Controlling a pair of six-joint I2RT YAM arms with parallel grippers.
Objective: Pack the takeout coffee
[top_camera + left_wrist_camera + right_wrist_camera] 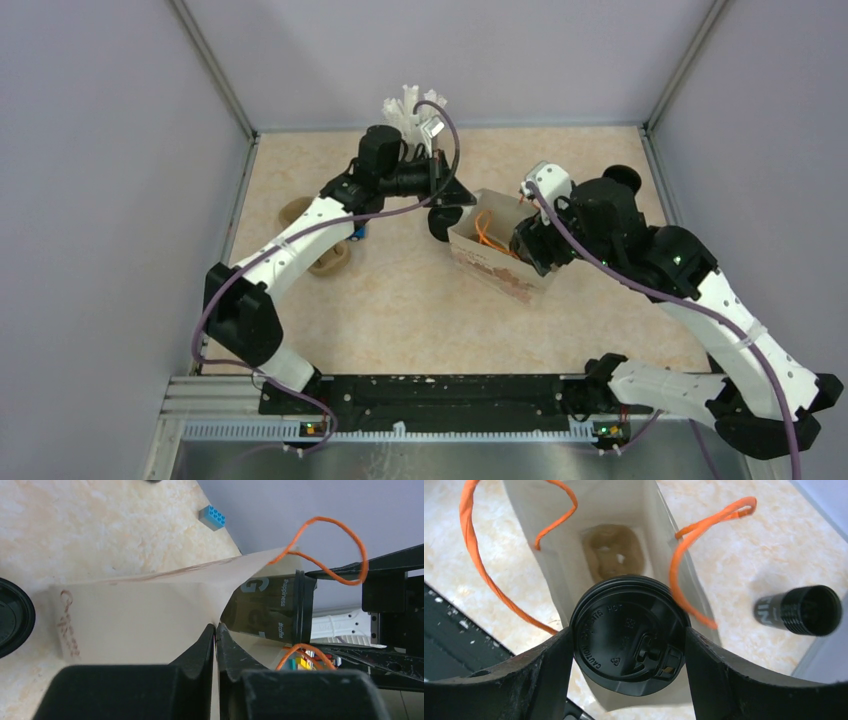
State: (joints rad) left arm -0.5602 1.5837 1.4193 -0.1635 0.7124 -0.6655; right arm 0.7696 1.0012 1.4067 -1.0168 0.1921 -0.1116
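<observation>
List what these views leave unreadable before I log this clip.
1. Top external: the right tool and its coffee cup are hidden under the arm's wrist.
2. Right wrist: the cup's lid covers its body, so its depth in the paper bag is unclear.
3. Right wrist: the tan object at the bag's bottom is blurred.
4. Left wrist: the loose black lid is cut by the left edge.
</observation>
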